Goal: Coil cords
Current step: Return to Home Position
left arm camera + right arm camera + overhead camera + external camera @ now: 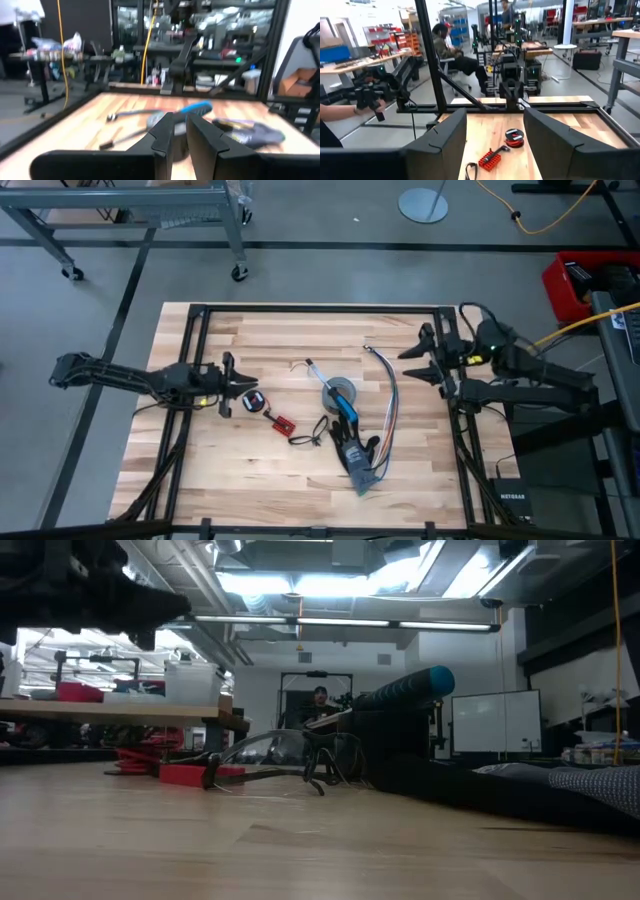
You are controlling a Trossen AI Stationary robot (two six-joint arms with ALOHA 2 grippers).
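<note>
Bare wooden table (230,465) surrounds the coiled cords (252,401), lying just beyond the left gripper's (228,385) nearly closed, empty fingers; red board (283,422) beside. Right gripper (430,356) half open.

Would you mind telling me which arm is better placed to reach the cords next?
Left, probably. Its claw hangs right beside the cords, while the right claw waits open at the table's far edge.
</note>
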